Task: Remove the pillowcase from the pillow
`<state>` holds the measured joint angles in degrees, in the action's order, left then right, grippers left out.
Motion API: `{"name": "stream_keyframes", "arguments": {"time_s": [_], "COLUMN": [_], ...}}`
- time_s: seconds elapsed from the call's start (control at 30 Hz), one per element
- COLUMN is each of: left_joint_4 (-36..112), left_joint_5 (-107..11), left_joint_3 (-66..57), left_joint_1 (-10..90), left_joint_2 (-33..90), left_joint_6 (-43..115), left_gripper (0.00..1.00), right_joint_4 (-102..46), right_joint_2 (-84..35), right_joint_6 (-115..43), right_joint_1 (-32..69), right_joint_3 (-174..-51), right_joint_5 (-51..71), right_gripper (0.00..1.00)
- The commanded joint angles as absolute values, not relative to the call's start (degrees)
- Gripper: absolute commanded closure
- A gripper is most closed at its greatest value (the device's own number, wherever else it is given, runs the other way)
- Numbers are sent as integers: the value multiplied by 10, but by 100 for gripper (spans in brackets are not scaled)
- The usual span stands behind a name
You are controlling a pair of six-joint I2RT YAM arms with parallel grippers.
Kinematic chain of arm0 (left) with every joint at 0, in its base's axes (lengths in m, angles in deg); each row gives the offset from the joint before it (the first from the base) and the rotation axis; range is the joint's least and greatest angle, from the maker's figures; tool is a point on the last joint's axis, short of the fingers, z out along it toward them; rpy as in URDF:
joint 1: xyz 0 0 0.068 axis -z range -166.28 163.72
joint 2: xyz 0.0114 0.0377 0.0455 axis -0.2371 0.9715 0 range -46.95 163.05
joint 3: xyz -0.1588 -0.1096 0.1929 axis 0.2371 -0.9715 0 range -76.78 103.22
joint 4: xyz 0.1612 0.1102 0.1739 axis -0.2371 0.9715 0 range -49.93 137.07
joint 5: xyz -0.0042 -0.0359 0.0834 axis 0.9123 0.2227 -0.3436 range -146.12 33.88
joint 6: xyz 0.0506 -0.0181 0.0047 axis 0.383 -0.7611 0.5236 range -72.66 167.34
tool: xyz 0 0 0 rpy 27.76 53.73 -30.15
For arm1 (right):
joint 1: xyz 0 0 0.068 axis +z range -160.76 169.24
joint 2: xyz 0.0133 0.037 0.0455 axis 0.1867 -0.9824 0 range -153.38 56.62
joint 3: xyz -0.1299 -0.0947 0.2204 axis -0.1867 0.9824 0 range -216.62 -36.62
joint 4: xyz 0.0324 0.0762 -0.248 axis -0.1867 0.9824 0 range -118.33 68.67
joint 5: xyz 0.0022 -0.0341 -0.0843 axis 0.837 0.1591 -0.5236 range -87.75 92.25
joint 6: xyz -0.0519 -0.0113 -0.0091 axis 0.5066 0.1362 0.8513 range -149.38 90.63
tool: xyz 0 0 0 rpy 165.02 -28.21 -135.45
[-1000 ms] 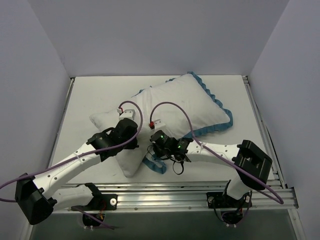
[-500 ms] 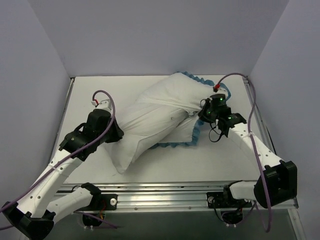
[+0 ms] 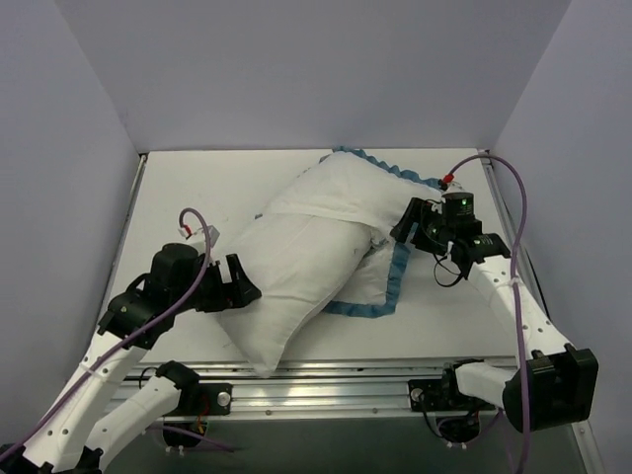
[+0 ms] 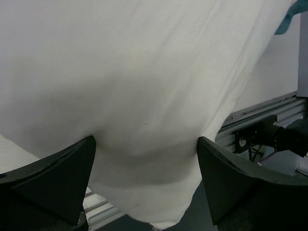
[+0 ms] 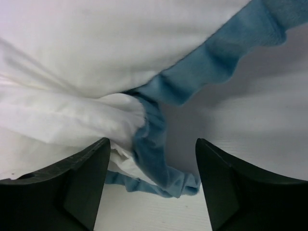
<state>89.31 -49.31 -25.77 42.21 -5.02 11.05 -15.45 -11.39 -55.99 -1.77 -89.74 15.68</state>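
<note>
One pillow [image 3: 281,286], one pillowcase [image 3: 355,193], two tools; left tool [image 4: 145,159] spread wide, pillow's near end sagging between the fingers, against both, not pinched; right tool [image 5: 152,144] parted, less wide, bunched white cloth and blue trim [image 5: 216,53] between the fingers, nothing clamped; pillow plain white and plump, slantwise on the table [image 3: 188,188], near half bare, far half inside the pillowcase; pillowcase white side up, ruffled trim along its edges.

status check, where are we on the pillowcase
Both open, nothing held: left end effector at the pillow, right end effector at the pillowcase trim. Pillow partly out, far end covered. Nothing in the way.
</note>
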Motion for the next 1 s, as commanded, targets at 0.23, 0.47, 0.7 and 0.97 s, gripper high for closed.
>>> {"name": "stream_keyframes", "arguments": {"time_s": [0.23, 0.47, 0.7, 0.97], "left_joint_4": [909, 846, 804, 744], "left_joint_5": [-481, -408, -342, -261], "left_joint_3": [27, 80, 87, 57], "left_joint_1": [390, 335, 326, 327], "left_joint_2": [180, 374, 493, 517], "left_joint_6": [219, 239, 242, 219], "left_gripper": [6, 6, 6, 76], "right_joint_4": [-125, -144, -166, -193], "right_joint_2": [-41, -54, -74, -117], "right_joint_6": [-496, -479, -472, -477], "right_joint_1": [50, 94, 116, 166], "right_joint_3": [-972, -971, -965, -981], "right_joint_5": [173, 184, 183, 161], "right_gripper": [20, 16, 15, 15]}}
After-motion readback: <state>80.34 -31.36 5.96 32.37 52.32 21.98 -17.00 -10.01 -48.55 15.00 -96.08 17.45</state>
